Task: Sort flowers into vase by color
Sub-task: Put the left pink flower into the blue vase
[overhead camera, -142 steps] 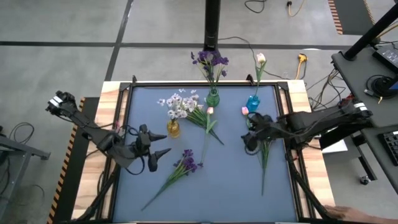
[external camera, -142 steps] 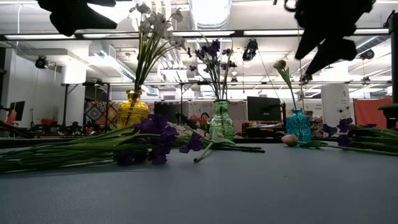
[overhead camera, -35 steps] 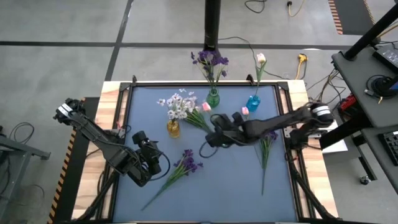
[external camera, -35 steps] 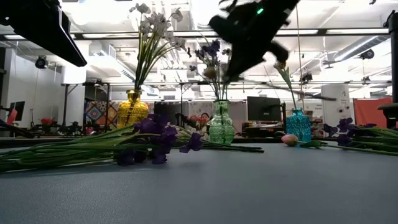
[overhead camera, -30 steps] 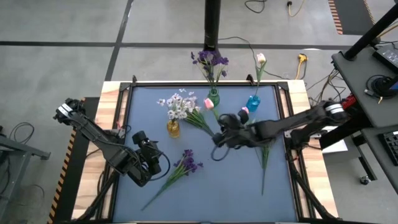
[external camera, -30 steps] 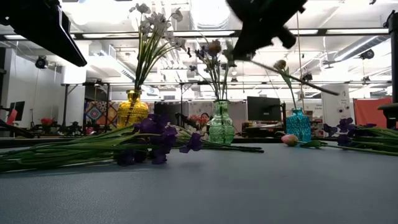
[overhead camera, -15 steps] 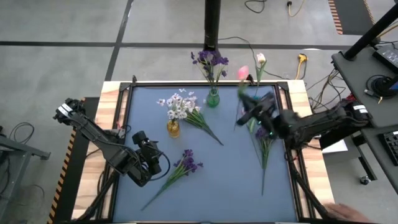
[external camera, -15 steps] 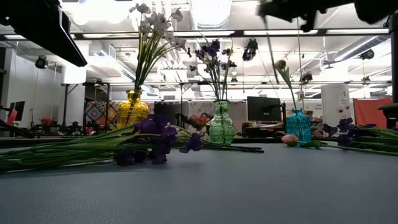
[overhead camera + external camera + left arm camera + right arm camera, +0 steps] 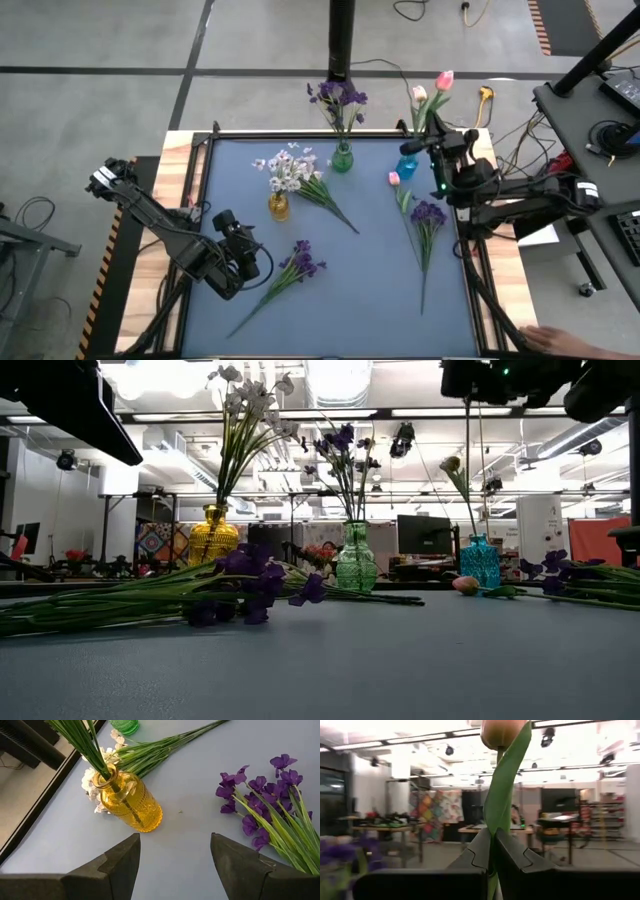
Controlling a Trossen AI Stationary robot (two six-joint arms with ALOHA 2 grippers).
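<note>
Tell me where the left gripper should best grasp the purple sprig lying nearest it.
Probably mid-stem, from straight above. The purple sprig lies flat and diagonal, blossoms toward the table's middle, bare green stem trailing toward the near-left edge. The left gripper, open, hovers beside the blossoms; fingers should straddle the stem crosswise.

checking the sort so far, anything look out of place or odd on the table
No spill or damage shows. A white spray lies flat beside the yellow vase, and purple sprigs and a pink bud lie loose on the mat. The right claw holds a pink tulip above the blue vase.
</note>
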